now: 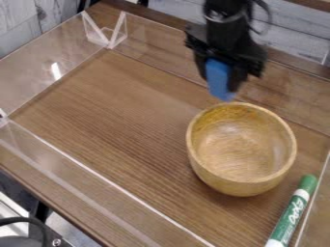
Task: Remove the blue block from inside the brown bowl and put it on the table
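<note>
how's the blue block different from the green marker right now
The blue block is held in the shut claw above the table; the green marker lies on it by the brown bowl. The block is short and plain blue, the marker long, green and white. Neither is in the bowl.
</note>
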`<state>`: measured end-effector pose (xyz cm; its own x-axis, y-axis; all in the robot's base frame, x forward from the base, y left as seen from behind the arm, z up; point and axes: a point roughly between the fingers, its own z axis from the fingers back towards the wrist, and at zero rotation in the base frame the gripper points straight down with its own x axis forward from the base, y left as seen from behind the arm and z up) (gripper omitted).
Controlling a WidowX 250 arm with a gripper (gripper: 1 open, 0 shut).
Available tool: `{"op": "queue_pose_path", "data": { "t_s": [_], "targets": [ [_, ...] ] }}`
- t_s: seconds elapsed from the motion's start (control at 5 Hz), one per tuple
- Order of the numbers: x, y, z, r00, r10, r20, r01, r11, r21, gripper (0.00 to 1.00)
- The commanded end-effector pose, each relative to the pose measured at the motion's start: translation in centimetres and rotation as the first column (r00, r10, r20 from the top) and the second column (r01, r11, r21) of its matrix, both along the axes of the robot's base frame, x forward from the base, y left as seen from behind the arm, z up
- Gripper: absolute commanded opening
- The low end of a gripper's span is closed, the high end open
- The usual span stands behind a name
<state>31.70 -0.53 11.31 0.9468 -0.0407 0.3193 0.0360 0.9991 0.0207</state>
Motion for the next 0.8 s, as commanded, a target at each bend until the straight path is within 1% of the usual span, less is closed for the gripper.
{"op": "queue_pose_path", "data": {
  "t_s": [0.0, 0.6],
  "targets": [
    [2.0, 2.4, 2.4, 0.995, -0.010, 0.099, 0.010, 1.000, 0.004, 0.00],
    [4.2, 3.4, 0.0, 0.993, -0.034, 0.112, 0.032, 0.999, 0.021, 0.00]
  ]
}}
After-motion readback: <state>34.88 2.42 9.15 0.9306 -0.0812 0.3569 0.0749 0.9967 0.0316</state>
